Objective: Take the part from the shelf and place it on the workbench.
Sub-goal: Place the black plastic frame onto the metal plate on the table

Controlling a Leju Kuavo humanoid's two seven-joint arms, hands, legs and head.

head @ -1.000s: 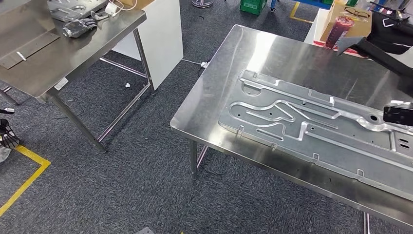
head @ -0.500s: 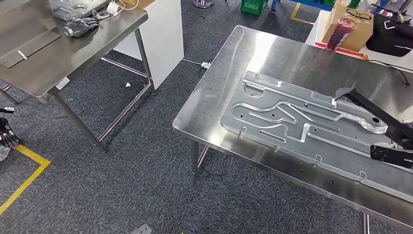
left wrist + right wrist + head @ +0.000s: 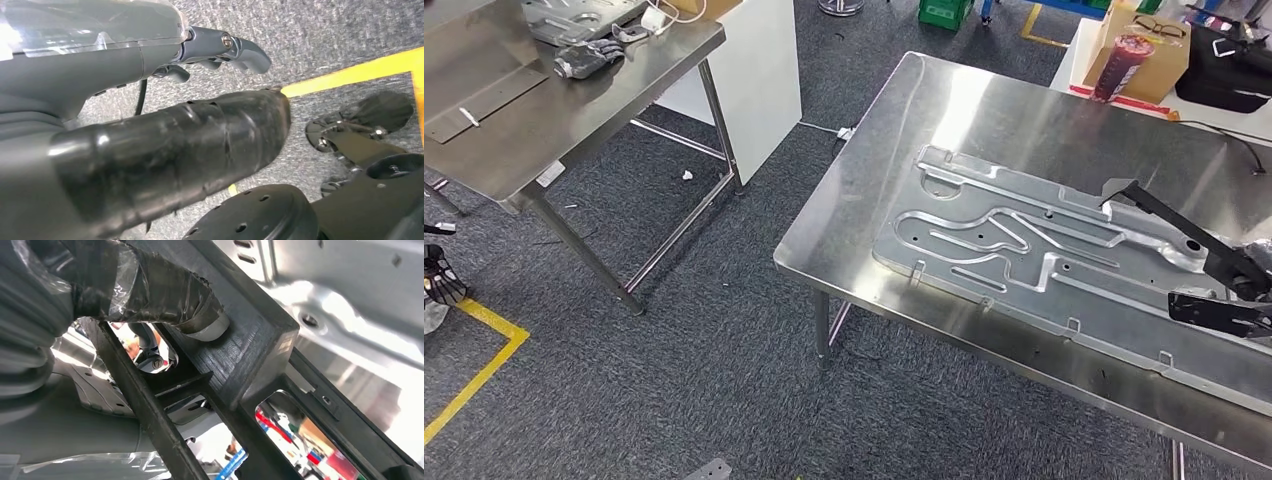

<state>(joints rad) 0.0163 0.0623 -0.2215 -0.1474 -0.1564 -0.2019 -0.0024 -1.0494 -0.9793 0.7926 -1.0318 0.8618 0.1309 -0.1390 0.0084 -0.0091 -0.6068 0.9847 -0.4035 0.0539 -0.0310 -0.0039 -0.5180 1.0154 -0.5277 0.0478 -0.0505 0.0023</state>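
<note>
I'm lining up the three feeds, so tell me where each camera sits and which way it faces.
Head view: high on the body, facing forward and down at the workbench and stamped metal panel; the black part enters at right.
Left wrist view: behind the left hand, facing carpet and yellow floor tape.
Right wrist view: behind the right hand, which grips the black part above the panel.
Shared: head and right wrist views show part and panel.

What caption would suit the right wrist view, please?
Right hand grips the black frame part above the stamped metal panel.

Bare workbench (image 3: 984, 105) beyond the stamped metal panel (image 3: 1024, 250) — open carpet (image 3: 724, 330) left.
</note>
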